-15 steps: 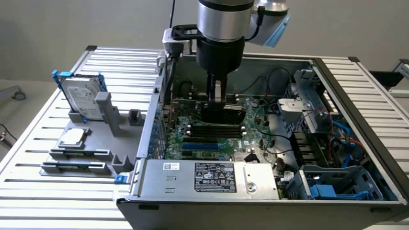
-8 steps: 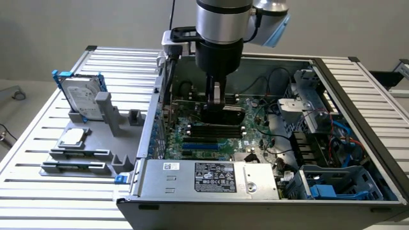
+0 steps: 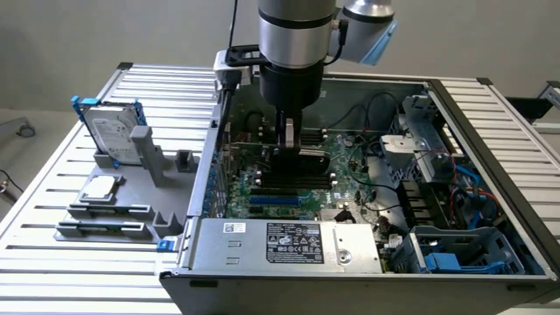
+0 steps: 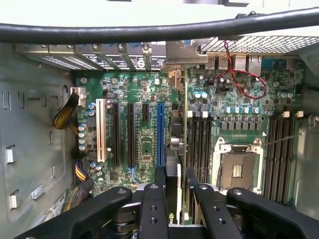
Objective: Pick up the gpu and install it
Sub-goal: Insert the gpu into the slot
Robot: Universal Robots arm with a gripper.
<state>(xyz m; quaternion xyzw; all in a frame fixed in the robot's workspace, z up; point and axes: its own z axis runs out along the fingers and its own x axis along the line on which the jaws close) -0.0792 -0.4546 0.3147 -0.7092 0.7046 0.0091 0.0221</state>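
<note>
My gripper reaches down into the open computer case, shut on the gpu. The gpu's black cooler shows just below the fingers, above the green motherboard. In the wrist view the gpu is seen edge-on as a thin upright card between the two black fingers of the gripper. It hangs over the board between the blue expansion slot and the memory slots. I cannot tell whether its lower edge touches a slot.
On the slatted table at the exterior view's left, a grey holder carries a blue-framed silver hard drive and a square processor chip. A power supply, drive cage and loose cables crowd the case. A black cable crosses the wrist view.
</note>
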